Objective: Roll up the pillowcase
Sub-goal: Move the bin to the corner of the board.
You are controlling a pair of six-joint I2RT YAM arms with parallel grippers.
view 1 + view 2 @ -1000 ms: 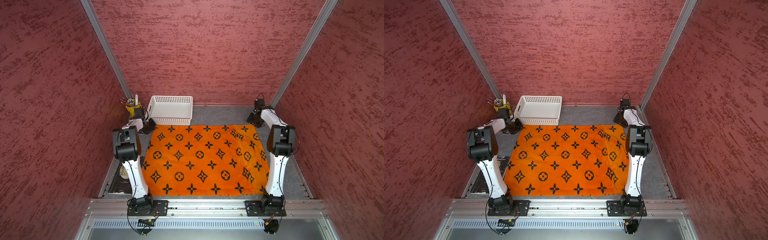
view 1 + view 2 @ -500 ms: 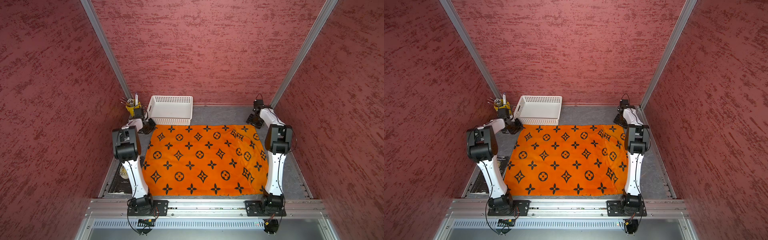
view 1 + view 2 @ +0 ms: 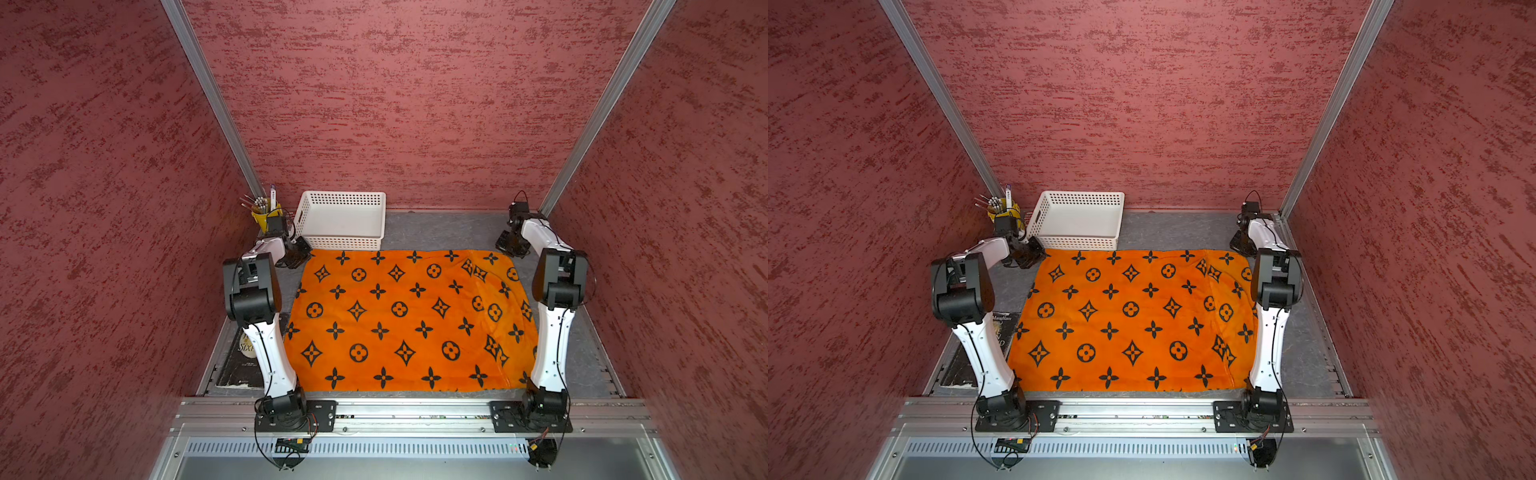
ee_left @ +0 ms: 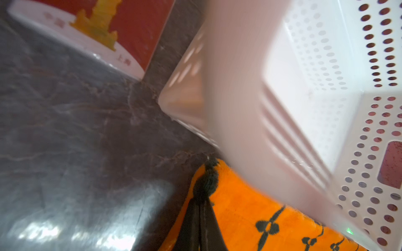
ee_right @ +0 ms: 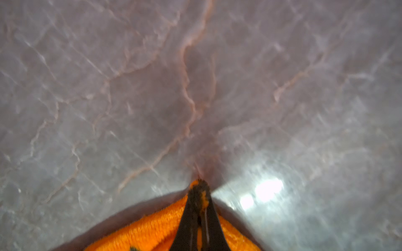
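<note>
Seen in both top views, the orange pillowcase (image 3: 407, 320) lies flat and unrolled across the middle of the worktop (image 3: 436, 230), its far edge just beside the white basket (image 3: 343, 194). Left wrist view: the left claw (image 4: 203, 191) is clamped on the far-left corner. Right wrist view: the right claw (image 5: 199, 193), open a moment ago, has now pinched the far-right corner. With both corners gripped, rolling can likely begin.

Grey marbled table (image 3: 436, 230) bears the flat pillowcase (image 3: 407, 320), white basket (image 3: 345, 243), pencil cup (image 3: 259, 218) and book (image 3: 243, 361).
</note>
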